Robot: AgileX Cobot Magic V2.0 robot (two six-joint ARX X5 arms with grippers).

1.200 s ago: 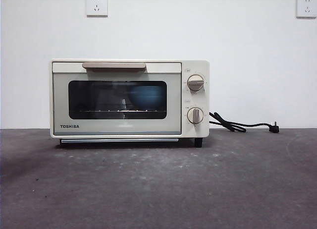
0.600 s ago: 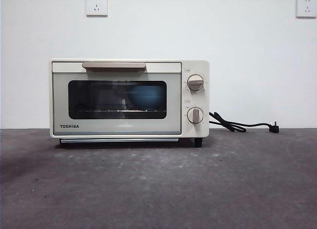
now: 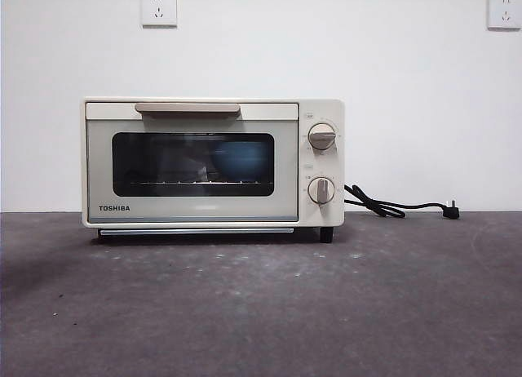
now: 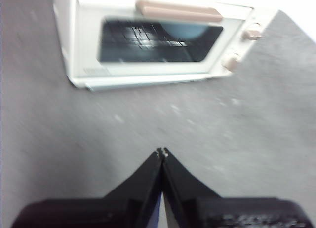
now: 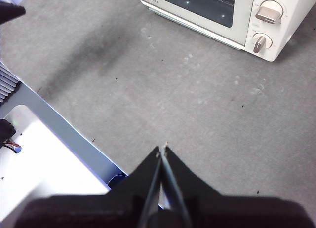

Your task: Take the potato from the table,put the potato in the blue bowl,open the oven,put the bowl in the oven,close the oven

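Observation:
The cream oven stands at the back of the table with its door closed. Through the dark glass the blue bowl shows on the rack inside; it also shows in the left wrist view. The potato is hidden from view. My left gripper is shut and empty, held back above the table in front of the oven. Further from the oven, over the table near its edge, my right gripper is shut and empty too. Neither arm shows in the front view.
A black cord with its plug lies on the table to the right of the oven. Two wall sockets are on the white wall behind. A pale frame runs along the table's edge below the right gripper.

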